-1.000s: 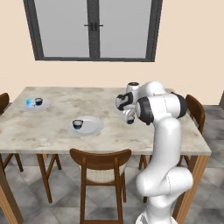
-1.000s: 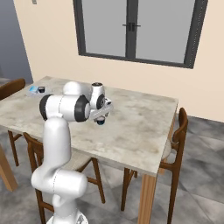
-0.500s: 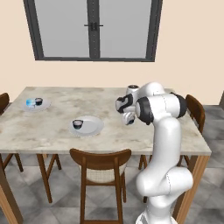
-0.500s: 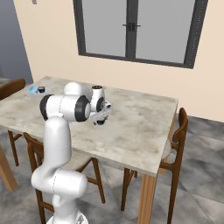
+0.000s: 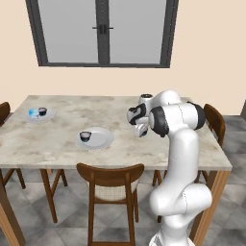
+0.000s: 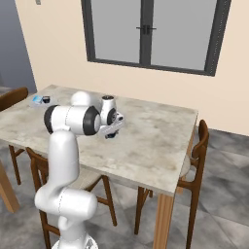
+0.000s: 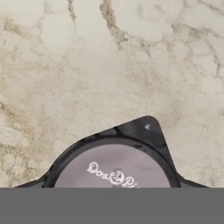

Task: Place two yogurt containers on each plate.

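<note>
Yogurt cup sits on the table, directly under the gripper, lid up. Plates well off to its left. Grip state: cannot tell, fingers hidden.

Rectangular beige marble-topped table on wooden legs. Lying on it: two round white-grey plates, near plate, far-left plate; three dark round yogurt cups with grey lids.
</note>
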Controlling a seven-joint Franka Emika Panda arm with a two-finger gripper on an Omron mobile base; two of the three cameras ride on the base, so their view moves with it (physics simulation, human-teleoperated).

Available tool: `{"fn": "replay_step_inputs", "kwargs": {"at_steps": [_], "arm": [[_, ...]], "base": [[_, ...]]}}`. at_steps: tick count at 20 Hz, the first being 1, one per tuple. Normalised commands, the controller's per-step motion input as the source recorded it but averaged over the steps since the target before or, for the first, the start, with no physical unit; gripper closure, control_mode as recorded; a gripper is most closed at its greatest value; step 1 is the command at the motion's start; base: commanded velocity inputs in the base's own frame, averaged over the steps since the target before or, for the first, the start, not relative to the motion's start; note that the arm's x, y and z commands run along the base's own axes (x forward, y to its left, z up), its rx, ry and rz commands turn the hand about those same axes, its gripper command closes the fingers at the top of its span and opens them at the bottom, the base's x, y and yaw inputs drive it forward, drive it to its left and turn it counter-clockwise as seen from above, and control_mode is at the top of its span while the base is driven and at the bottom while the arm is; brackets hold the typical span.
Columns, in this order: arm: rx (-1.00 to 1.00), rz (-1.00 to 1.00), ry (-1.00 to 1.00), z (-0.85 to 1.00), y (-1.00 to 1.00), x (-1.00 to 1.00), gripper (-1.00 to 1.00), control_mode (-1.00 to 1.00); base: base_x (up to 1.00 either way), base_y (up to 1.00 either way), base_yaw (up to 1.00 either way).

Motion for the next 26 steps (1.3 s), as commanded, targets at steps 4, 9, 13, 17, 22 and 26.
{"fn": "replay_step_inputs", "kwargs": {"at_steps": [4, 9, 13, 17, 22, 26], "arm": [[-0.02, 0.0, 0.0, 0.36, 0.42, 0.06, 1.0, -1.0], [-0.02, 0.0, 0.01, 0.31, 0.79, 0.0, 1.0, -1.0], [0.0, 0.0, 0.05, 0.09, 0.89, 0.0, 1.0, -1.0], [0.0, 0.0, 0.09, 0.12, 0.82, 0.03, 1.0, -1.0], [0.04, 0.0, 0.12, 0.01, 0.68, -0.03, 1.0, -1.0], [0.0, 0.0, 0.0, -0.13, 0.38, -0.02, 1.0, -1.0]], "base": [[0.0, 0.0, 0.0], [0.0, 0.0, 0.0], [0.0, 0.0, 0.0], [0.0, 0.0, 0.0], [0.0, 0.0, 0.0], [0.0, 0.0, 0.0]]}}
